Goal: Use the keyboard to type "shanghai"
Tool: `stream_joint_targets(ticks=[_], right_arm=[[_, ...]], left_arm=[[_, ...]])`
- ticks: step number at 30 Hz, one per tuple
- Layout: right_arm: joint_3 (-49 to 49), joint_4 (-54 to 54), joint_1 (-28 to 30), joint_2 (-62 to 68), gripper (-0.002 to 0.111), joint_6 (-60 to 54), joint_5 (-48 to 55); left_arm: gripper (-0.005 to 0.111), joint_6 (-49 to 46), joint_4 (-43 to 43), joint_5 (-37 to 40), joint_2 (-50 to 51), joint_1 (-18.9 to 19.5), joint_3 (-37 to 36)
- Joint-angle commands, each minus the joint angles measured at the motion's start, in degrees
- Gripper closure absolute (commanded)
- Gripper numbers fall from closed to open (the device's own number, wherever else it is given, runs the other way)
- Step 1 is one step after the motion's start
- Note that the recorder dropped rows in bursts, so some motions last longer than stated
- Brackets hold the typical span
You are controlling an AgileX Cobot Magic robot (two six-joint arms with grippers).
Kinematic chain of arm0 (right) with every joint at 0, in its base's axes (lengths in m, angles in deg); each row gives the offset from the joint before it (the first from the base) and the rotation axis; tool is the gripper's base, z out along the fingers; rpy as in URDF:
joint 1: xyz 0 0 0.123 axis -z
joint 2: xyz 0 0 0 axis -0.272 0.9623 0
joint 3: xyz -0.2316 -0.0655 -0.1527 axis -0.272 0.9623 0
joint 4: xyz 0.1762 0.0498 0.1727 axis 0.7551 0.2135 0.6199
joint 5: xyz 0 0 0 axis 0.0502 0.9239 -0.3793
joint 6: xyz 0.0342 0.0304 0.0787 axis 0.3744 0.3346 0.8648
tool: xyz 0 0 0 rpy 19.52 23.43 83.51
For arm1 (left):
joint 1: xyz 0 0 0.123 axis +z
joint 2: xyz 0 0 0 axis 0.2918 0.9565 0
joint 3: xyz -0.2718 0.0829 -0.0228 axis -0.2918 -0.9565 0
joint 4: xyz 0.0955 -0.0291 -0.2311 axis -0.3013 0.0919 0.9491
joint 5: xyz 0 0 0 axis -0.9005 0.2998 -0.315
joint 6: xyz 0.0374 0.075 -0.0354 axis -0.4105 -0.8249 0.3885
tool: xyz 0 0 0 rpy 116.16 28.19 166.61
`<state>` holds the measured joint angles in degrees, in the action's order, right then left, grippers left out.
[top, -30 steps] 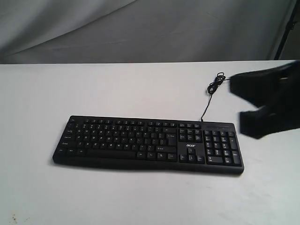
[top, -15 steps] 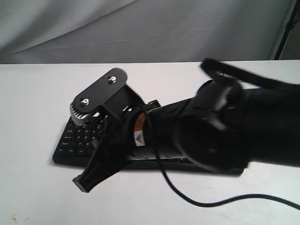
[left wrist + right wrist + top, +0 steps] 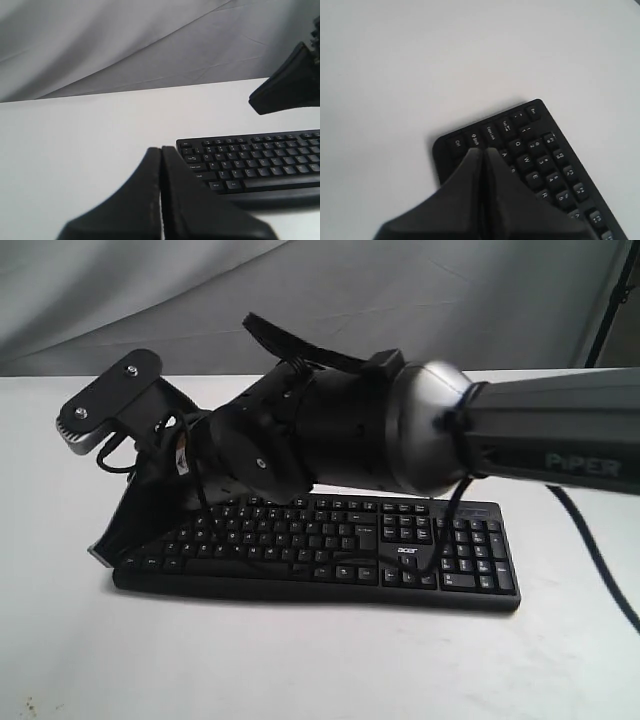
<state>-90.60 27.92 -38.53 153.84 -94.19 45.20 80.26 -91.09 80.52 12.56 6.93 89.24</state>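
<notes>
Step in hand: lining up on the first letter, "s".
The right gripper [image 3: 481, 150], fingers pressed together, hangs with the keyboard [image 3: 545, 165] directly under its tip, near Shift and Caps Lock. The next move likely calls for a small shift to S, then a straight press. The left gripper [image 3: 161, 148], likewise together, sits clear of the keys.

White tabletop [image 3: 300, 670], creased grey cloth backdrop [image 3: 450, 300] behind it, dark slanted pole [image 3: 612, 310] at right edge
</notes>
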Motion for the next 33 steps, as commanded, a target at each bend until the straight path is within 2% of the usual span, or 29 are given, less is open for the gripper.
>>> stream_joint_targets(ticks=[1,8,15,33], right_arm=[[-0.68,-0.15,1.22,4.21,0.108,-3.49,-4.19],[-1.21,2.46,2.93,10.68,0.108,-3.63,-12.80],[-5.91,3.94,4.55,13.56,0.108,-3.51,-8.71],[-6.04,7.02,4.55,16.45,0.108,-3.17,-8.05]], left_arm=[[0.107,0.16,-0.04,-0.16,-0.20,-0.20,-0.25],[0.107,0.16,-0.04,-0.16,-0.20,-0.20,-0.25],[0.107,0.16,-0.04,-0.16,-0.20,-0.20,-0.25],[0.107,0.16,-0.04,-0.16,-0.20,-0.20,-0.25]])
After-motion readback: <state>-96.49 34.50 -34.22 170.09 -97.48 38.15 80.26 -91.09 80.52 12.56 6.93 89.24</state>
